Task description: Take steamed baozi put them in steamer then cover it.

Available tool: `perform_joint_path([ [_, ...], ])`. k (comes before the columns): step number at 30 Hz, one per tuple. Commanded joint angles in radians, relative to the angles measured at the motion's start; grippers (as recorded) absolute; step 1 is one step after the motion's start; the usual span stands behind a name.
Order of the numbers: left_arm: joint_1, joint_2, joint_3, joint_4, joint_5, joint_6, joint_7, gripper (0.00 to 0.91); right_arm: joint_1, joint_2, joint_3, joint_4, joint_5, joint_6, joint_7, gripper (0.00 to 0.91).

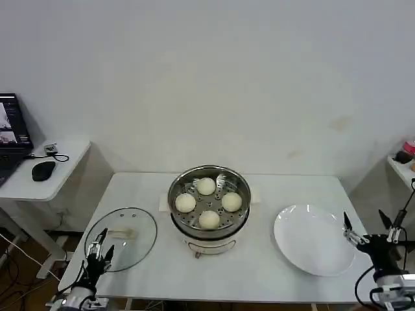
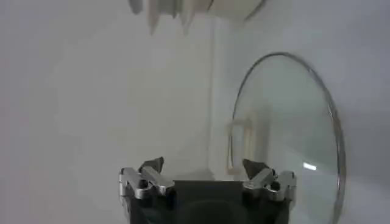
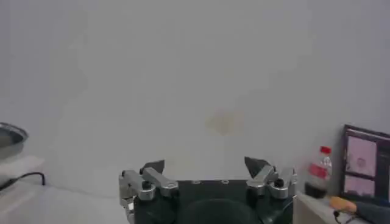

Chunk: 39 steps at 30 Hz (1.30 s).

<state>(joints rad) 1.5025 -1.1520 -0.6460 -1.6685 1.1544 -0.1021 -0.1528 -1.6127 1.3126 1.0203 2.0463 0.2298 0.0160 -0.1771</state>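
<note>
White counter (image 1: 259,285) shows all four buns (image 1: 209,219) potted, so swing your spread-fingered left gripper (image 1: 98,253) onto the lid (image 1: 123,238) just ahead.

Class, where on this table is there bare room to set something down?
Bare table: the far strip behind the steamer and the front edge between cover and plate. Crowded: the row through cover, steamer and plate, with narrow gaps.
</note>
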Motion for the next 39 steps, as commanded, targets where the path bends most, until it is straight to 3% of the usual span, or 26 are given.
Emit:
perform_joint_path([
  [1,-0.125,0.013,0.057,0.076,0.059,-0.005,-0.001,0.907,-0.052,0.040,0.020,0.007,-0.026,0.020,-0.001,0.907],
  [27,-0.307,0.017,0.114,0.276,0.056,-0.010,-0.013,0.907,-0.090,0.068,0.022,0.005,-0.059,0.045,-0.014,0.907],
  [28,-0.307,0.017,0.114,0.277,0.055,-0.011,-0.013,0.060,-0.091,0.068,0.022,0.004,-0.060,0.046,-0.014,0.907],
  [29,-0.307,0.016,0.114,0.278,0.055,-0.011,-0.014,0.000,-0.091,0.068,0.022,0.004,-0.060,0.046,-0.014,0.907],
  [39,-0.296,0.008,0.106,0.268,0.060,-0.031,-0.031,0.000,-0.084,0.075,0.005,0.000,-0.067,0.044,-0.014,0.907],
])
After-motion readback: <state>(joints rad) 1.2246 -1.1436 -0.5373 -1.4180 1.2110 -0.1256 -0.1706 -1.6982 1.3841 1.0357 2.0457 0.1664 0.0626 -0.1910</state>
